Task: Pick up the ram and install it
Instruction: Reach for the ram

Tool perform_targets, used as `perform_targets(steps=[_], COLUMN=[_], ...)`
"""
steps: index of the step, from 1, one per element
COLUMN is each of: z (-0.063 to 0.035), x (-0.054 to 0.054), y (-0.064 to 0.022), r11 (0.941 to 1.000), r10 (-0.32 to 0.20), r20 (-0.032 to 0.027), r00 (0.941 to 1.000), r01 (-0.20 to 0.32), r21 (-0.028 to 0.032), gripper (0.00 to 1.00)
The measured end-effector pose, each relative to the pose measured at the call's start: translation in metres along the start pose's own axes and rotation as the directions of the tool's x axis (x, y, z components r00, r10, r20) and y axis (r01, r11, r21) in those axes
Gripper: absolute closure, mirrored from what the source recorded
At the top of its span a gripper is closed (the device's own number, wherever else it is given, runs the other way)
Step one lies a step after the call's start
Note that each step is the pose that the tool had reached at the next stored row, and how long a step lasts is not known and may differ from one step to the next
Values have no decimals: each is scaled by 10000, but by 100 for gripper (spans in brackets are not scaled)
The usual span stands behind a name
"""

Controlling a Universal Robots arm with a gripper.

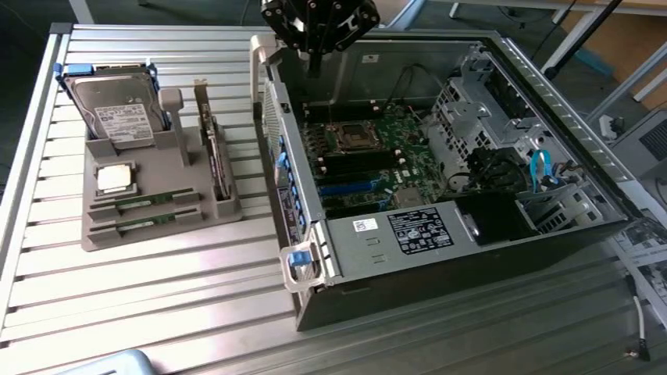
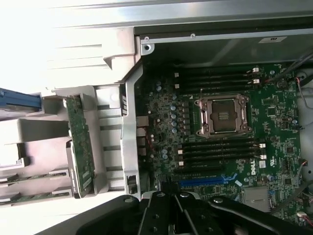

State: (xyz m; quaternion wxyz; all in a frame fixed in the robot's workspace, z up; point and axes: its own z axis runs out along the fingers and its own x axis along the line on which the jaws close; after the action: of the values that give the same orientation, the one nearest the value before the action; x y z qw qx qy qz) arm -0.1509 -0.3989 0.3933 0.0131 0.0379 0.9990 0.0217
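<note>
While the ram point(image 1: 146, 201) lies untouched in its slot of the grey holder point(image 1: 172, 180), a twin stick point(image 1: 144, 224) just beside it toward six o'clock, nothing of the task looks done: both pickup and seating are left. That holder sits on the desk point(image 1: 156, 305) at nine o'clock from the open case point(image 1: 438, 273), whose memory slots point(image 2: 215, 77) beside the bare socket point(image 2: 224, 115) stand empty. Up at twelve o'clock in the exterior view, the end effector point(image 1: 312, 62) hangs clenched and, as far as I can judge, empty above the case's far wall, well apart from the ram.
</note>
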Motion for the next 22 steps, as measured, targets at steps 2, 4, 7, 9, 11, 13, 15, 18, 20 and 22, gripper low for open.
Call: perform_targets(steps=[2, 4, 7, 9, 11, 13, 15, 18, 20, 22], z=[-1, -3, -5, -6, -8, -9, -11, -13, -15, -16], x=[49, 103, 186, 236, 302, 359, 420, 527, 592, 654], y=[-4, -8, -14, -18, -23, -27, -32, -40, -45, -50], r11=[10000, 10000, 10000, 10000, 10000, 10000, 10000, 10000, 10000, 10000], r10=[0, -1, 0, 0, -2, 1, 0, 0, 0, -2], r20=[0, 0, 0, -1, -1, 0, 0, 0, 0, 0], r00=[10000, 10000, 10000, 10000, 10000, 10000, 10000, 10000, 10000, 10000], r01=[0, 1, 0, 0, 2, -1, 0, 0, 0, 2], r21=[0, 0, 0, 1, 1, 0, 0, 0, 1, 0], gripper=[90, 90, 90, 90, 90, 90, 90, 90, 90, 90])
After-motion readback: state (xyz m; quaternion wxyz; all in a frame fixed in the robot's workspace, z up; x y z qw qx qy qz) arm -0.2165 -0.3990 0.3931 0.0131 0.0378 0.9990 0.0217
